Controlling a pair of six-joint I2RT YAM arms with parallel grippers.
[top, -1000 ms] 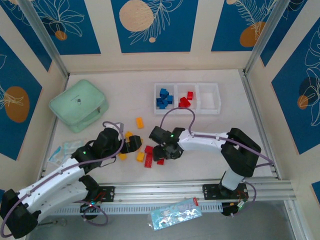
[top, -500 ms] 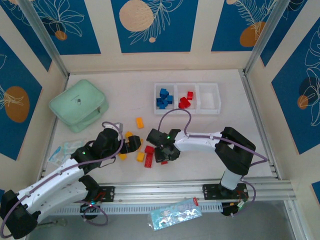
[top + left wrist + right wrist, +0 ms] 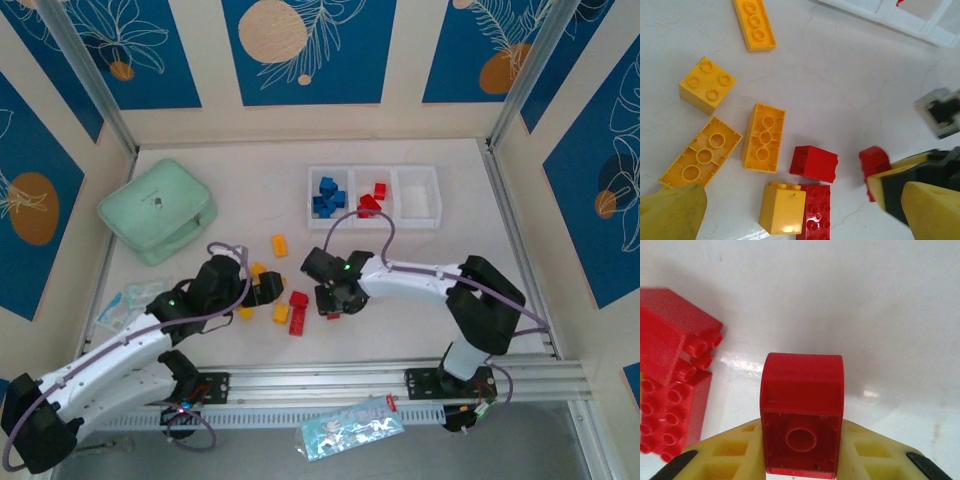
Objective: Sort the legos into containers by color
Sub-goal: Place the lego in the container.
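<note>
No text, number or brand can be read in any of my views. The mint green case (image 3: 158, 215) has a small dark mark on its lid, too small to make out. The clear packet (image 3: 352, 427) near my bases carries pale blue print, too blurred to read. The studs on the yellow bricks (image 3: 763, 136) show no legible lettering.

We see a mint green zip case (image 3: 158, 211) lying near the far left corner of the tabletop (image 3: 250, 165). By the left edge lies a clear plastic packet (image 3: 125, 300). A second packet (image 3: 352, 428) sits past the near edge, below the aluminium rail (image 3: 330, 382).
</note>
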